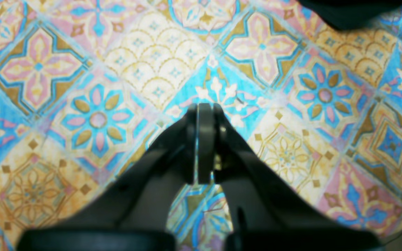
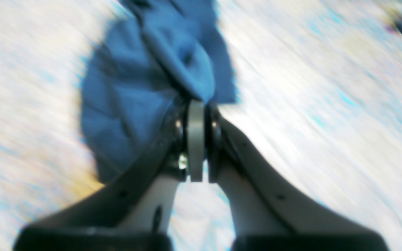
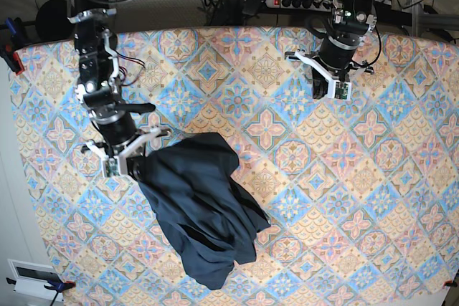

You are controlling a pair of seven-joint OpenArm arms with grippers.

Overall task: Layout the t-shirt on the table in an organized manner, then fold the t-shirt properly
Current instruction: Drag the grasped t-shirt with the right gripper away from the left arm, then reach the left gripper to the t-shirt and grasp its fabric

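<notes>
Right end effector [image 3: 138,165] pinches t-shirt [image 3: 204,213] over table [image 3: 344,177].

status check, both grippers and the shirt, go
Right gripper shut on the crumpled dark navy cotton t-shirt, at its upper corner. Left gripper shut, empty, over the pastel tile-patterned table. Nothing in the way.

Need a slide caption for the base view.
Right hand gripping the crumpled t-shirt on the table; left hand shut, empty.

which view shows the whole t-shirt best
The base view: the t-shirt lies bunched on the table, seen whole. The right wrist view shows only a blurred blue fold at the right gripper, shut on it. The left wrist view shows only a dark bit of the t-shirt.
</notes>
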